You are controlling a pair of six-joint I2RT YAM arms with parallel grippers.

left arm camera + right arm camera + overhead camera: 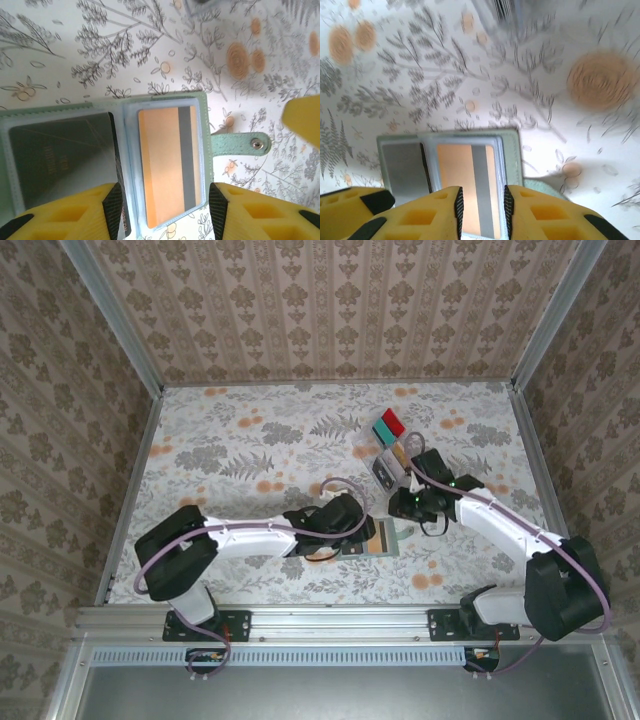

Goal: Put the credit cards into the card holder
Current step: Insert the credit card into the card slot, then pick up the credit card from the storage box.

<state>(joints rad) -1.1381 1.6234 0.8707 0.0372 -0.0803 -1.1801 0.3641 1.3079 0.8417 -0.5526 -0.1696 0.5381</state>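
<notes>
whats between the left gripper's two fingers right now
In the left wrist view, the open card holder, at the pocket holding the orange card, lies between the spread fingers of the left gripper.

The left arm (250,533) and right arm (500,525) reach toward each other, wrists tipped down. The left gripper (362,532) spreads its fingers (70,220) wide. The right gripper (405,512) keeps a narrower gap.

We find the card holder (388,540) lying open on the bench (250,440) near its front edge, with the left claw (352,530) at its left and the right claw (412,508) just behind its right. A first card (165,165) sits in its right pocket and a second card (60,155) in its left. Behind the right claw stands a tray (375,455) with more cards (390,425) in it.
</notes>
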